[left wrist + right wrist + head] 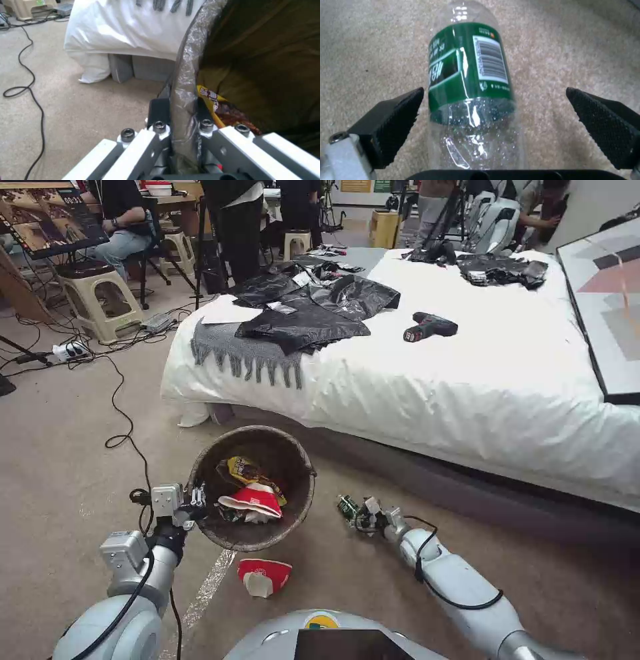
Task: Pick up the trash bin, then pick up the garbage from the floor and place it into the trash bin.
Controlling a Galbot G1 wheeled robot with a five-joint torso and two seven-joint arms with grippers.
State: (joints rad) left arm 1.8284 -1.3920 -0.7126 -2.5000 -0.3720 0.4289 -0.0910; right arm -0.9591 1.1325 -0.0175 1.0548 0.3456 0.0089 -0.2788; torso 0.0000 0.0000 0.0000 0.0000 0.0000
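a bed (467,380) with a white cover takes up the far side of the head view, black plastic sheets (313,310) and a drill (430,327) lying on top. its edge also shows beyond the bin in the left wrist view. the carpet (60,460) runs below it, with a black cable (123,427) trailing across.

the bin (293,500) is round, lined with a dark brownish translucent bag folded over the rim, and sits tilted with its mouth toward the camera, just in front of the bed. inside lie a yellow wrapper (243,470) and a crushed red-and-white cup (257,500). the left gripper (198,499) is at the bin's near-left rim; in the left wrist view its fingers (158,112) are clamped on the bagged rim (185,82), one inside and one outside.

a second crushed cup (265,575), red with a white underside, lies on the carpet just below the bin, between the two arms.

the right gripper (350,508) is low to the carpet, right of the bin. in the right wrist view its black textured pads (395,117) stand wide apart on either side of a bottle (471,87), not touching it. the bottle is clear, crinkled plastic with a green label and a barcode, lying on its side on the carpet.
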